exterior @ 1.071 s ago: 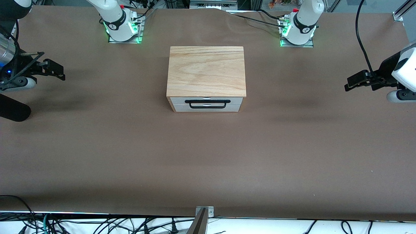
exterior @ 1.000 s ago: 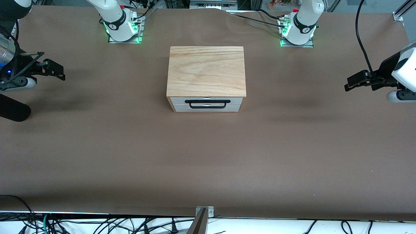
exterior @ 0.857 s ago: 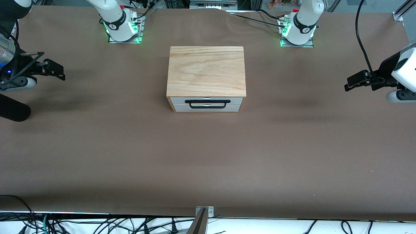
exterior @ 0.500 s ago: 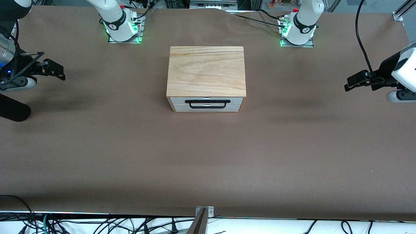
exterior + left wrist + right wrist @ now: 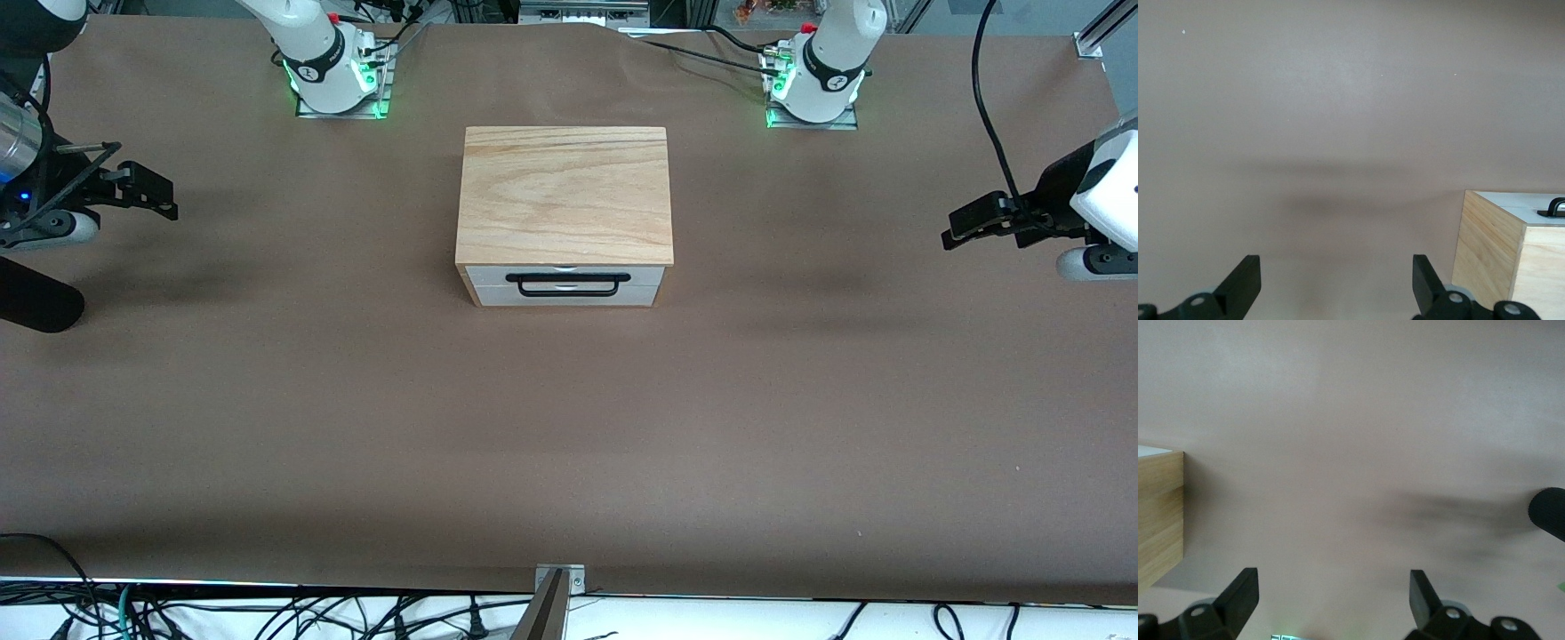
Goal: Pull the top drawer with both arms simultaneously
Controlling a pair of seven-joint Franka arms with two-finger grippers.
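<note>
Wooden cabinet (image 5: 564, 196), top drawer (image 5: 565, 276) shut, contents hidden.

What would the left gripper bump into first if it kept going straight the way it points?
Probably the brown table. The open left gripper points down at bare tabletop; the wooden cabinet sits off to one side.
</note>
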